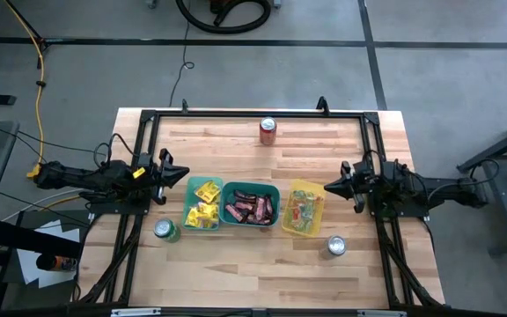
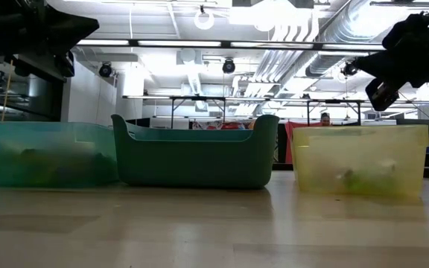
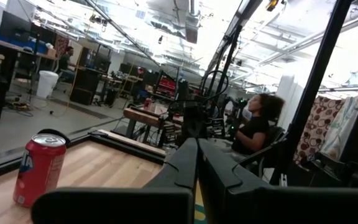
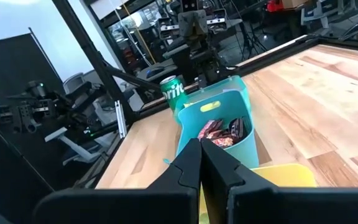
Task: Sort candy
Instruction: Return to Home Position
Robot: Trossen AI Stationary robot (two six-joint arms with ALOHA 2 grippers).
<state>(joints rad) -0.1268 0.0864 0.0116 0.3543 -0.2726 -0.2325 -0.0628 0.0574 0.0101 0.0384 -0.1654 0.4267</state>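
Three bins in a row mid-table: pale teal bin (image 1: 189,195) holding yellow candy packets (image 1: 204,203); middle teal bin (image 1: 251,185) holding dark bars (image 1: 250,210); yellow bin (image 1: 307,183) holding green and red gummies (image 1: 302,213); left gripper (image 1: 184,173) and right gripper (image 1: 327,187) flanking the row, jaws pressed together, empty.

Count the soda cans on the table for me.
3: red can alone by the table edge, green can beside the left bin, silver-topped can beside the yellow bin. None seems hidden.
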